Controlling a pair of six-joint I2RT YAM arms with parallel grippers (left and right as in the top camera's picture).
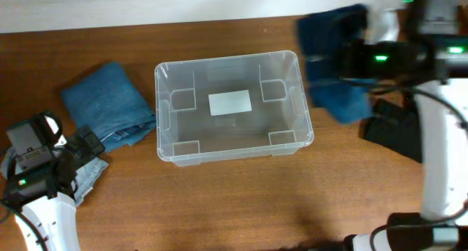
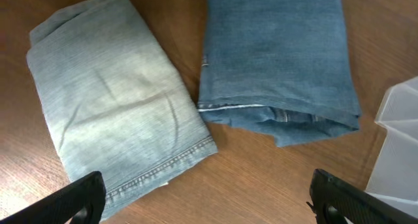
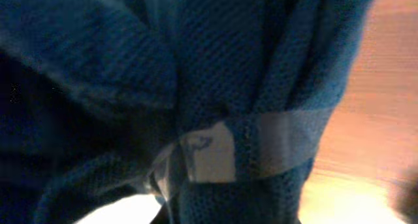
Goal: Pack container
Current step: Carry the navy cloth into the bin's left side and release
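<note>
Wooden table (image 1: 241,200) carries container (image 1: 234,128), blue jeans (image 1: 106,105), pale jeans (image 2: 111,100), black cloth (image 1: 391,130)

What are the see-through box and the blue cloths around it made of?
The container looks like clear, glossy rigid plastic; the table's wood grain shows through it. The mid-blue folded piece and the paler one look like matte denim, with woven ribbing and stitched hems. The dark blue cloth on the right looks like a coarser knit, though blurred.

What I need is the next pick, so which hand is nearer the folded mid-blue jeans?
Left. The left hand sits open just short of the mid-blue jeans; the right hand holds a dark blue cloth across the container from them.
</note>
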